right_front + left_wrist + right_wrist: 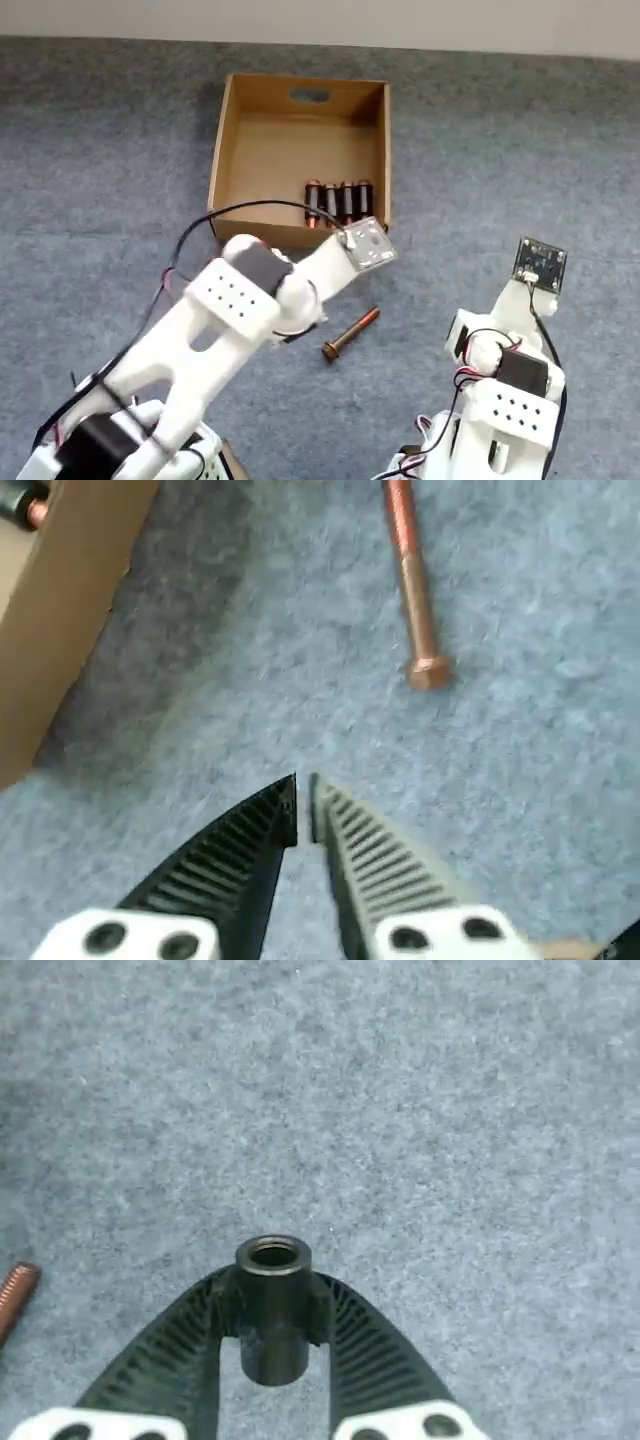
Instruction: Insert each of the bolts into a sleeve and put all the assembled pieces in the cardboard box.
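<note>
a sleeve point(273, 1312) was gripped by the right pincer point(273, 1288); the bolt point(413, 592) could be knocked away by the closed left pincer point(303, 808).

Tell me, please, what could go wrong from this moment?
The left pincer is shut and empty near the long copper-coloured metal bolt; unless it opens, it may only push the bolt along the grey carpet.
The right pincer grips the short black cylindrical sleeve by its sides; it might tilt during insertion.

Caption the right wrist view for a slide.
Right gripper clamps a black sleeve over the grey carpet, a bolt lying nearby.
</note>
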